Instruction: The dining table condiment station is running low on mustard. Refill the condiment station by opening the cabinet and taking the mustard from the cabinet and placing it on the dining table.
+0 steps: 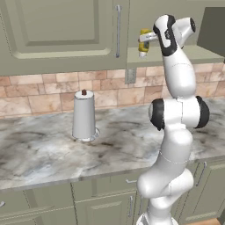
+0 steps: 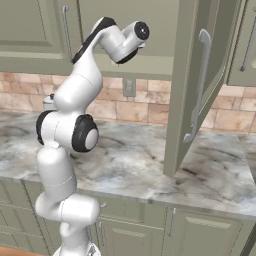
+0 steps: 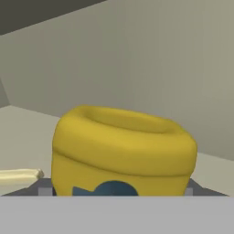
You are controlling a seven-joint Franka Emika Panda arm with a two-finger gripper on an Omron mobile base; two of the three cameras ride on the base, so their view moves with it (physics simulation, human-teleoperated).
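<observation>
One mustard [image 1: 143, 43] bottle is seen standing on the open cabinet [image 1: 176, 55] shelf, near its left edge, approx. level w/ the hand [image 1: 151, 37]. In the hand view the mustard [image 3: 122, 151] is positioned directly in front, very close, between the two finger tips; a dark blue label patch is visible at its lower edge. Jaw spacing and contact w/ the bottle cannot be determined. One pale object [image 3: 20, 175] is noted on the shelf beside the bottle, ID unclear. The cabinet door [image 2: 197, 80] is swung open to the robot's right, one silver bar handle [image 2: 198, 85] fitted. One grey cylindrical canister [image 1: 84, 116] w/ dark knob is located on the marble surface [image 1: 52, 154] below, well apart. One wall outlet [image 1: 130, 76] is set in the brick backsplash.
</observation>
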